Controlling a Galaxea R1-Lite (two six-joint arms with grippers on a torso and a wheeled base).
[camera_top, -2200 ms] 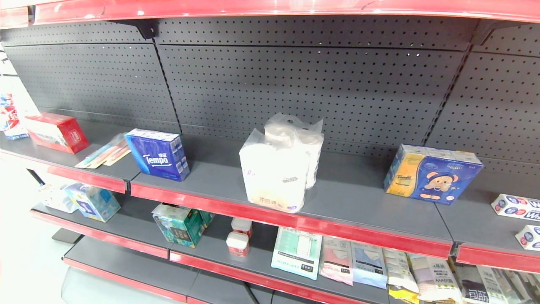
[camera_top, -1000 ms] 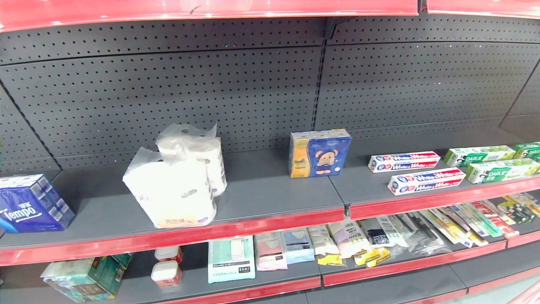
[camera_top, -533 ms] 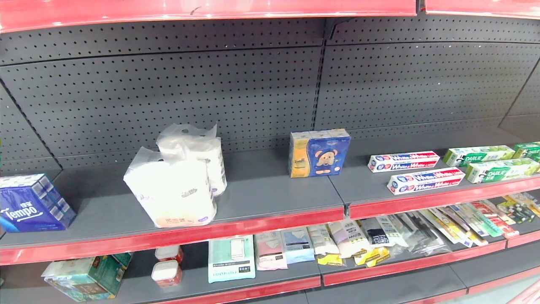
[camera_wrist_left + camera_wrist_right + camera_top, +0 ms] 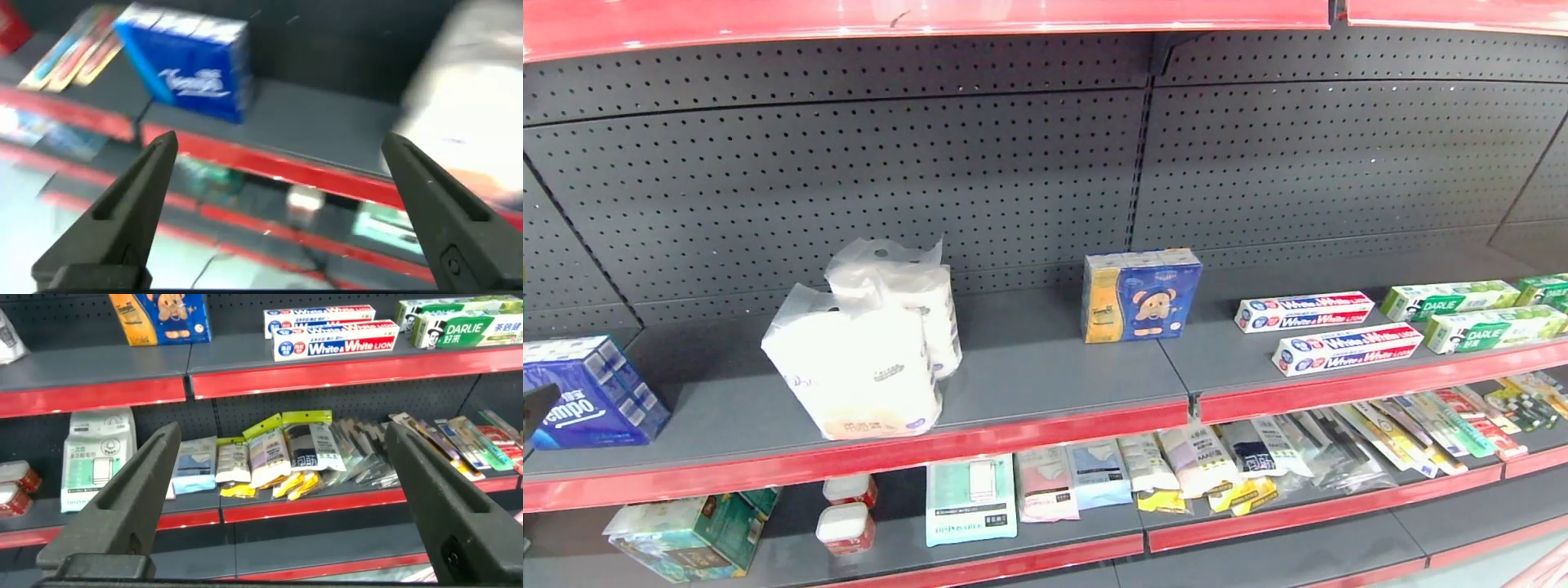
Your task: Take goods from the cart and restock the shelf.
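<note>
The grey shelf (image 4: 1037,367) with a red front lip carries a blue tissue pack (image 4: 596,392), a white toilet roll pack (image 4: 862,367), a blue-and-yellow bear tissue pack (image 4: 1141,295) and toothpaste boxes (image 4: 1305,311). My left gripper (image 4: 279,140) is open and holds nothing. It hangs in front of the shelf, level with the blue tissue pack (image 4: 192,69). One dark fingertip (image 4: 534,407) shows at the head view's left edge. My right gripper (image 4: 283,431) is open and holds nothing. It faces the lower shelf's hanging packets (image 4: 282,453).
Green toothpaste boxes (image 4: 1450,300) lie at the far right. The lower shelf holds flat packets (image 4: 1045,494), small red-and-white jars (image 4: 845,527) and a green tissue pack (image 4: 690,539). Toothbrush packs (image 4: 69,49) lie left of the blue pack. Bare shelf lies between the roll pack and the bear pack.
The head camera swung to the right along the shelf early on, then held still. A dark fingertip has just come in at the left edge, in front of the blue tissue pack.
</note>
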